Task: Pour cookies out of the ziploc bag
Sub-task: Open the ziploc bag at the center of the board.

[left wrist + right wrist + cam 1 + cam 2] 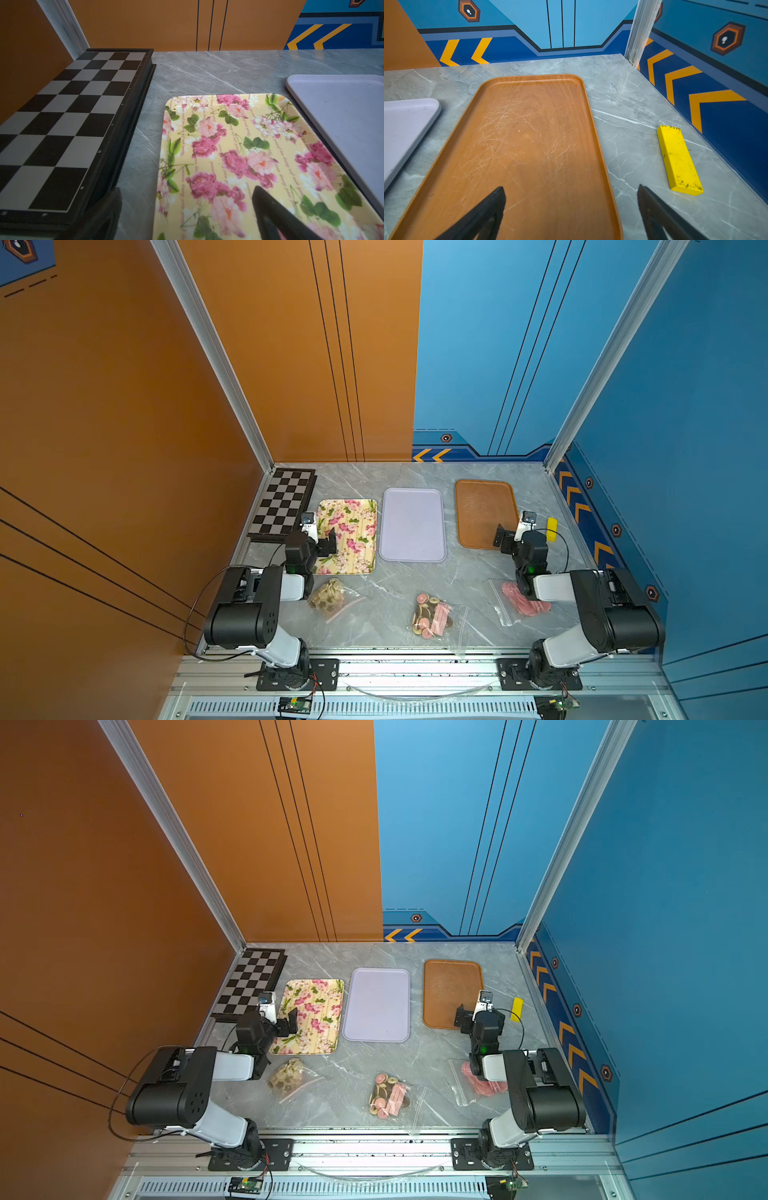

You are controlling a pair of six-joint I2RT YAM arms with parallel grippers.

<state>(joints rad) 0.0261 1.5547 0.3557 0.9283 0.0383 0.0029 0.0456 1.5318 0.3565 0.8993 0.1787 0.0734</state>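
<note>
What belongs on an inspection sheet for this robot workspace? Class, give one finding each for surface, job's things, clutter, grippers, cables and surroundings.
Surface: grey marble-patterned tabletop, no loose cookies on it.
Job's things: along the near edge, clear zip bag of tan-and-brown cookies, clear zip bag of mixed cookies, clear zip bag of pink disc cookies; flowered rectangular tray, lilac plastic tray, brown wood-look tray hold none.
Clutter: black-and-grey chessboard; yellow rectangular block.
Grippers: left gripper and right gripper open, holding nothing.
Cables: black cable loops beside the left arm; thin black cable by the right arm.
Surroundings: orange wall panels, blue wall panels.
</note>
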